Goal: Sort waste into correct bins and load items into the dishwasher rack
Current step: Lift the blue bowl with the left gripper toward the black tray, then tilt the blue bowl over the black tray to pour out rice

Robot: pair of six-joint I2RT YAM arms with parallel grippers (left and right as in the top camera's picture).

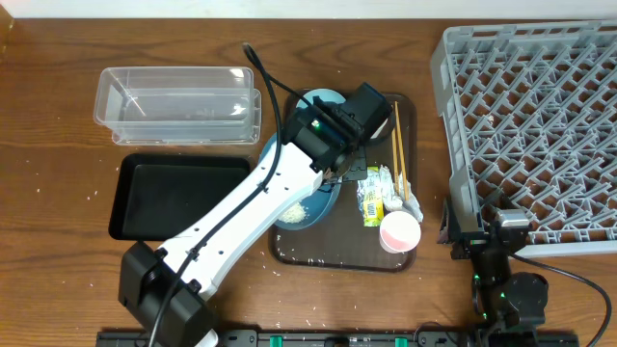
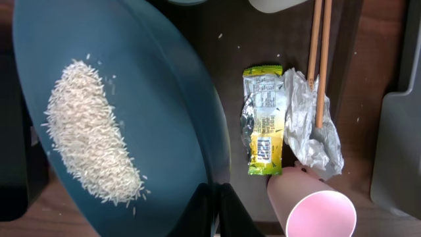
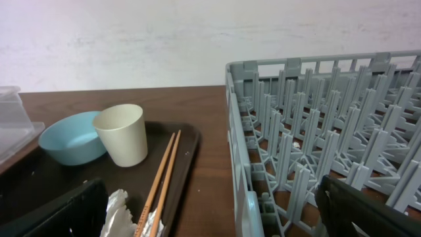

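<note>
A pile of white rice (image 2: pixel 89 131) lies in the dark-blue dish (image 2: pixel 164 99) on the brown serving tray. My left gripper (image 2: pixel 219 210) is shut on the dish's rim, one finger inside and one outside. Beside the dish lie the yellow-green wrapper (image 2: pixel 263 122), the crumpled napkin (image 2: pixel 306 125), the chopsticks (image 2: pixel 319 59) and the pink cup (image 2: pixel 316 207) on its side. The cream cup (image 3: pixel 122 135) and light-blue bowl (image 3: pixel 69 138) stand at the tray's far end. My right gripper (image 3: pixel 210 220) hangs open and empty by the grey rack (image 3: pixel 316 118).
The clear tub (image 1: pixel 178 104) and the black tray (image 1: pixel 178 193) sit left of the serving tray (image 1: pixel 328 253). The rack (image 1: pixel 535 125) fills the right side. My left arm crosses the black tray's corner. Loose grains dot the wood.
</note>
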